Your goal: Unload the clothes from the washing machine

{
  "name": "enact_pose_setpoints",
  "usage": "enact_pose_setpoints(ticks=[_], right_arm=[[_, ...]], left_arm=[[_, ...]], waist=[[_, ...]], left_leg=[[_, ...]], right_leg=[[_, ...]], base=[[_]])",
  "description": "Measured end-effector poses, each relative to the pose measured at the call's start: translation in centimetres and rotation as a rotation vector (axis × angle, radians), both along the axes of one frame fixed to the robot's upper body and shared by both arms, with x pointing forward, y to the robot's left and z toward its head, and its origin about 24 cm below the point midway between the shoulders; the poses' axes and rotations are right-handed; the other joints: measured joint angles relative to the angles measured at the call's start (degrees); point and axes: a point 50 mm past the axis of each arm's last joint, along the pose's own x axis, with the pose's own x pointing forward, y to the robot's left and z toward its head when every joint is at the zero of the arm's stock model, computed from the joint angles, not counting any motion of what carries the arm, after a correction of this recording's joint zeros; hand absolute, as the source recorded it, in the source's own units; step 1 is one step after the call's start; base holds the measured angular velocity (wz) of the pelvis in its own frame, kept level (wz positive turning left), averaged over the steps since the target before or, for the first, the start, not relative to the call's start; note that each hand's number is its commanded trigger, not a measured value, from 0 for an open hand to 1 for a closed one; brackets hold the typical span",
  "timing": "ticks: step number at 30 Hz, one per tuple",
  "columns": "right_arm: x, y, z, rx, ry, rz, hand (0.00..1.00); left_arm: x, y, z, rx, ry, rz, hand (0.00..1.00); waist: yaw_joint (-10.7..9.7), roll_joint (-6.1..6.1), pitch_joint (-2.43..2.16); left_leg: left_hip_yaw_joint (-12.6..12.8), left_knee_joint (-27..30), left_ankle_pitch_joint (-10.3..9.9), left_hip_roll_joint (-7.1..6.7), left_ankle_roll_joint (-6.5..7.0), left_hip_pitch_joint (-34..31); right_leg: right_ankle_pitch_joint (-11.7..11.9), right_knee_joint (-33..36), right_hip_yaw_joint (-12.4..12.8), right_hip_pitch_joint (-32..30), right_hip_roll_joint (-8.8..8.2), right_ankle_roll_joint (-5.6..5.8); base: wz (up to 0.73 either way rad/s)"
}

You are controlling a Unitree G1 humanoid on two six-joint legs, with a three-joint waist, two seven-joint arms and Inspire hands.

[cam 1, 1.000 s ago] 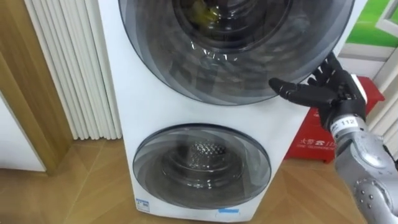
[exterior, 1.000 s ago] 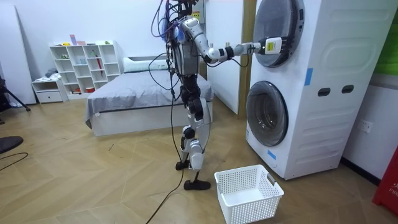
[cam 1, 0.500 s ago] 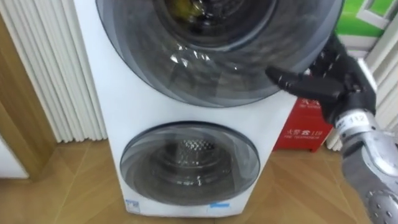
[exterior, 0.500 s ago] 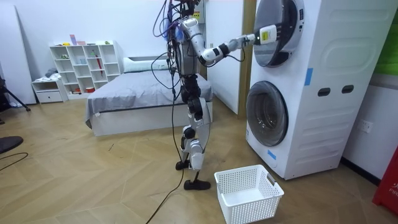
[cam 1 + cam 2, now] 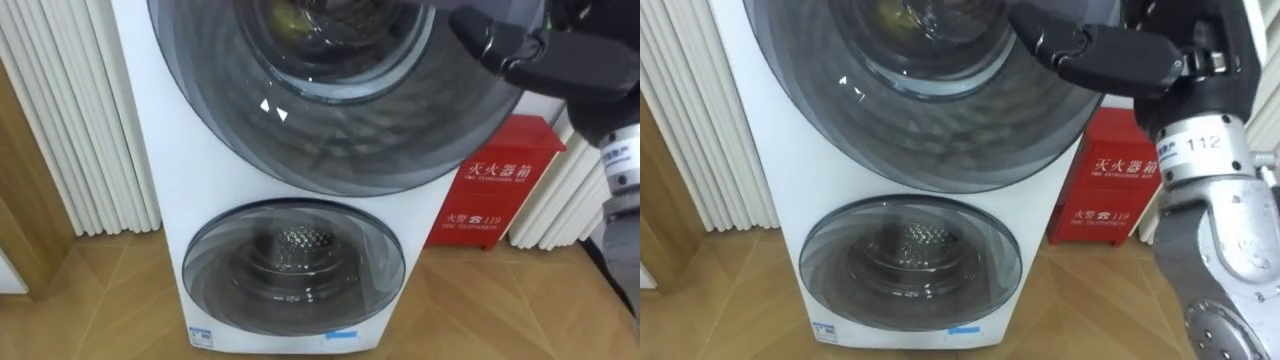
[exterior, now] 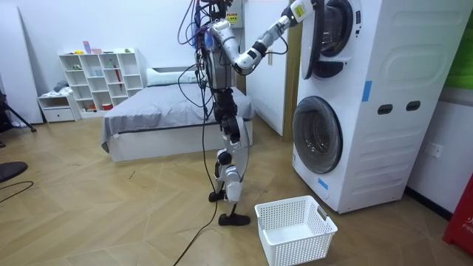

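Noted upper door (image 6: 310, 41) swung out from the washing machine (image 6: 384, 111) since a second ago, now standing edge-on in the room view, with the right arm lifted higher. Found right hand (image 5: 1175, 65) high at the door's right rim, thumb laid out straight across the front of the glass. Cannot tell whether the other fingers are curled behind the rim or straight, being hidden past the rim and the top of both eye views. Observed a yellowish item, taken as clothes (image 5: 287, 14), behind the upper door's glass, apart from the hand. Found lower door (image 5: 295, 290) shut, with the perforated steel back of the lower drum (image 5: 292, 242) visible through it. Recorded red cabinet (image 5: 497, 185) just beside the machine on the robot's right and white ribbed panel (image 5: 105, 110) on its left. Recorded robot standing upright on wooden floor (image 6: 111, 207), facing the machine, with white basket (image 6: 294, 230) on the floor near its feet, before the lower door. Logged bed (image 6: 166, 122) and white shelf (image 6: 100, 77) well behind.
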Motion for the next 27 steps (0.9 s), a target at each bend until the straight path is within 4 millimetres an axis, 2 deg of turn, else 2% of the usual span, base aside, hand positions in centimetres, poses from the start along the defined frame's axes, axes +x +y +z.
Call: enact_pose_setpoints(ticks=[9, 18, 27], right_arm=[[-1.1, 0.6, 1.1, -0.034, -0.096, 0.137, 0.0], [-1.6, 0.4, -0.2, -0.069, -0.095, 0.2, 0.0], [-2.0, 0.5, -1.3, -0.032, -0.087, 0.315, 0.0]], left_arm=[[-0.1, 0.2, 0.1, -0.003, -0.015, 0.031, 0.0], [0.2, 0.2, 0.1, -0.009, -0.03, 0.042, 0.0], [0.0, 0.2, 0.1, -0.012, -0.008, 0.021, 0.0]], waist=[[-1.45, 0.01, 0.02], [-1.45, 0.01, 0.04], [-1.03, -0.03, -0.01]], left_leg=[[0.2, -0.25, 0.03, 0.17, -0.17, 0.08], [0.76, -0.53, -0.11, 0.32, -0.34, 1.05], [1.1, -0.42, -0.02, 0.46, -0.5, 1.05]], right_leg=[[0.0, -0.17, 0.14, -0.25, 0.28, 0.0], [0.01, -0.11, 0.73, 0.35, 0.43, -0.01], [0.18, -0.08, 1.29, 0.24, 0.69, -0.29]], base=[[-0.01], [-0.03], [-0.02]])
